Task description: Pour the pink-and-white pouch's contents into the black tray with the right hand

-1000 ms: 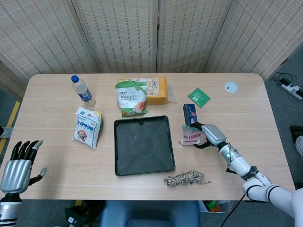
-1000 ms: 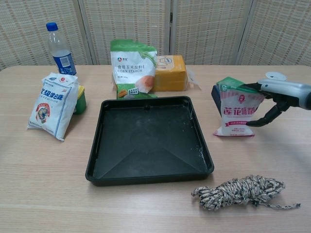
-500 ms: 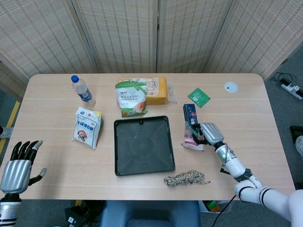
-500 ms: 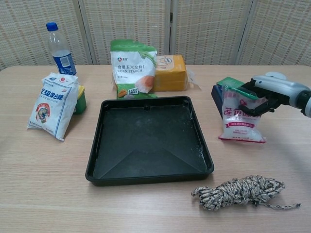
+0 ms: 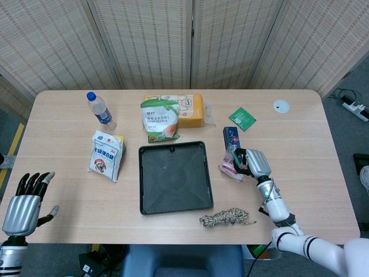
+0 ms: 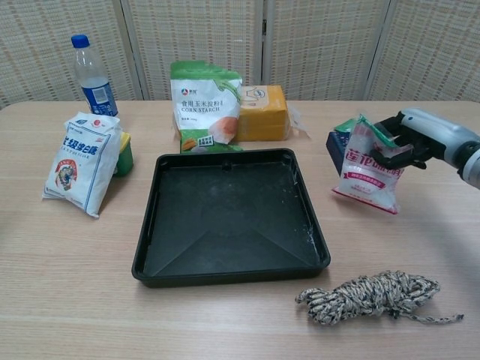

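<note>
Pouch [image 6: 365,166] now hangs tilted off the table, pinched by the right hand [image 6: 417,138] (right of frame). Carry to the tray [image 6: 229,216] seems next; left hand [image 5: 22,209] idles spread.

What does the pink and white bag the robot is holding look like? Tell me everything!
The pink-and-white pouch is a small soft bag that looks like shiny plastic, white with pink-red writing and a pink strip along its bottom edge. The right hand grips it near the top. It hangs tilted, with the bottom swung out and looking lifted off the table. It is to the right of the black tray, not over it yet, just in front of a dark blue box. Whether its top is open cannot be seen.
</note>
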Tool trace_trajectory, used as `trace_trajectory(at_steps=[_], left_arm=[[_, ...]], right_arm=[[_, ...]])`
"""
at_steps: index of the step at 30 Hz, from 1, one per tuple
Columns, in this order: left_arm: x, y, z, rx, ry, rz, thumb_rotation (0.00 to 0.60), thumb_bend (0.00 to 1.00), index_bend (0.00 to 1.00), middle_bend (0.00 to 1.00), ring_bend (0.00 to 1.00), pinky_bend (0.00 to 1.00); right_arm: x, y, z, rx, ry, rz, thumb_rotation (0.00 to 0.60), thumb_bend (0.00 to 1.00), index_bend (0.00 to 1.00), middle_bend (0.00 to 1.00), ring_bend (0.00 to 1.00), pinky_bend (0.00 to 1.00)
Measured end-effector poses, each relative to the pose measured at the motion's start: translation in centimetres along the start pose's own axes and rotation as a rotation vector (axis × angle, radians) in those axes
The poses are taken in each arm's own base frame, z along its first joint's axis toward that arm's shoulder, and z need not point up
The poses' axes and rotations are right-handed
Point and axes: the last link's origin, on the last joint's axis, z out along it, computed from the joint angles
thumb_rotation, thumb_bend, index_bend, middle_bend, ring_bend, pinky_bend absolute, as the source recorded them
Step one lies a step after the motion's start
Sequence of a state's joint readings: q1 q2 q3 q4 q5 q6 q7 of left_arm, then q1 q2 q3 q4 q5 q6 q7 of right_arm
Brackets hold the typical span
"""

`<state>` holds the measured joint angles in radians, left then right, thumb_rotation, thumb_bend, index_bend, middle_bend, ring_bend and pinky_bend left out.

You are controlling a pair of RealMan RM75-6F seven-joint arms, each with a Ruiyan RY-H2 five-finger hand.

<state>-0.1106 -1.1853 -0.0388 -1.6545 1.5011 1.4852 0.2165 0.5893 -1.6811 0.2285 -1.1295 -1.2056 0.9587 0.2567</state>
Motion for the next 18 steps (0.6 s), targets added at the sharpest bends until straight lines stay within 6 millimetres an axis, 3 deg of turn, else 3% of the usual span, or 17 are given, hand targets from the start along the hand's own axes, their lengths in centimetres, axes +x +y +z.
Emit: trace_trajectory(at_steps=[9, 18], left_arm=[[0.0, -0.3, -0.4, 0.010, -0.005, 0.000, 0.600, 0.31, 0.12, 0.15, 0.12, 0.06], [-0.2, -0.4, -0.5, 0.011, -0.015, -0.002, 0.600, 0.31, 0.13, 0.15, 0.12, 0.06]], right_arm=[[-2.3, -1.7, 0.6, 0.016, 0.025, -0.025, 0.600, 0.70, 0.63, 0.47, 0.66, 0.83], [-3.5, -2.5, -0.5, 0.042, -0.032, -0.021, 0.600, 0.68, 0.28, 0.29, 0.49, 0.69]])
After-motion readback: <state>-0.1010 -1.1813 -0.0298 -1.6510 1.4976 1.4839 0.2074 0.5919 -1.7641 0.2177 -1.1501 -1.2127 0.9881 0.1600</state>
